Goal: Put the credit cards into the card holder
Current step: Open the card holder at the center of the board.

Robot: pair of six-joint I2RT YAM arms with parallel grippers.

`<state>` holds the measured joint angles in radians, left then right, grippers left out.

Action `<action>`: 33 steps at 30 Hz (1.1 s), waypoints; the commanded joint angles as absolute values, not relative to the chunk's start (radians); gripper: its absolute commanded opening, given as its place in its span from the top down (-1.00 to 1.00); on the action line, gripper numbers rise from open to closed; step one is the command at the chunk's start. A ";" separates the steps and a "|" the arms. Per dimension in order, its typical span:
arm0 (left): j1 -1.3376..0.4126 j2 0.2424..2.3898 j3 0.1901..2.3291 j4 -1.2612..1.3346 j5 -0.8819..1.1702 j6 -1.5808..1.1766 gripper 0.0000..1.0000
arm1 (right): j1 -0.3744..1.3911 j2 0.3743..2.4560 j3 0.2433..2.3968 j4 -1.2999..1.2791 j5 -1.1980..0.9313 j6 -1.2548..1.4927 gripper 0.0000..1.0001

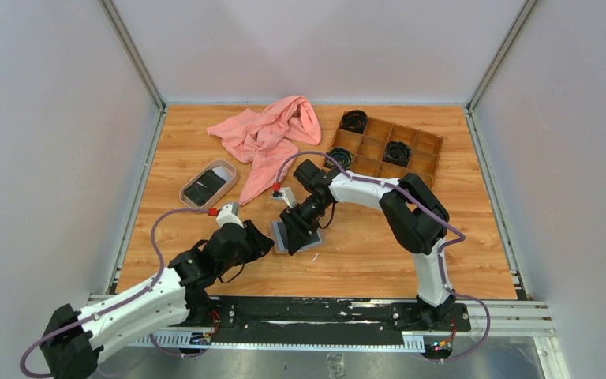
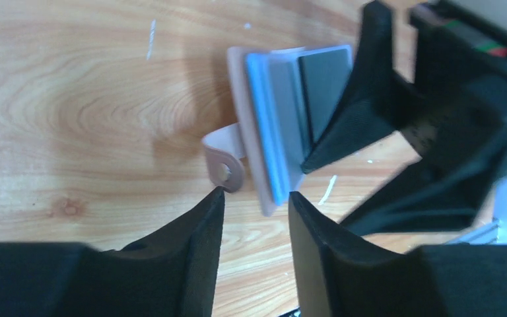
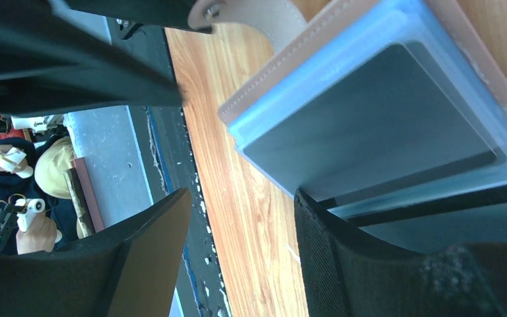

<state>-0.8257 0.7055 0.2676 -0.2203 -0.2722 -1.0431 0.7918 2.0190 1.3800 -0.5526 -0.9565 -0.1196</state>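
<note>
Tan-pink leather card holder (image 2: 277,125) open, black plastic credit card (image 2: 323,72) pocketed; left gripper (image 2: 256,198) at its 9 o'clock, part-open, empty; right gripper (image 3: 241,205) part-open, empty, one finger (image 2: 350,125) resting on it.

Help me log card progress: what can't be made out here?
- Top view: the right gripper covers most of the card holder; cards inside uncountable.
- Top view: dark items in the oval tray are too small to identify.
- Right wrist view: frame edges and a finger cut off the card holder's pockets.
</note>
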 commanded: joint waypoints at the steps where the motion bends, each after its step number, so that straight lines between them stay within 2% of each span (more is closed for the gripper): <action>1: -0.818 0.568 0.267 -0.274 -0.252 -1.048 0.04 | 0.798 2.031 1.397 -0.591 -0.934 -0.131 -0.25; 4: -0.818 0.468 0.251 -0.245 -0.220 -1.020 -0.06 | 0.798 2.017 1.395 -0.591 -0.928 -0.141 -0.25; 8: -0.818 0.418 0.226 -0.172 -0.220 -1.012 -0.01 | 0.791 2.006 1.394 -0.596 -0.933 -0.157 -0.23; 15: -0.810 0.631 0.230 0.032 -0.172 -0.986 0.28 | 0.770 1.996 1.393 -0.609 -0.952 -0.180 -0.19; 20: -0.787 0.787 0.266 0.090 -0.151 -0.960 0.28 | 0.767 1.990 1.394 -0.615 -0.956 -0.187 -0.18; 33: -0.722 0.913 0.271 0.147 -0.085 -0.937 0.17 | 0.756 1.989 1.397 -0.621 -0.966 -0.190 -0.18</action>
<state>-0.7361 0.8803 0.2428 0.0933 -0.1154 -0.9627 0.7650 2.0205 1.3804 -0.5911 -0.9432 -0.1749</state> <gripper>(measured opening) 0.410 0.592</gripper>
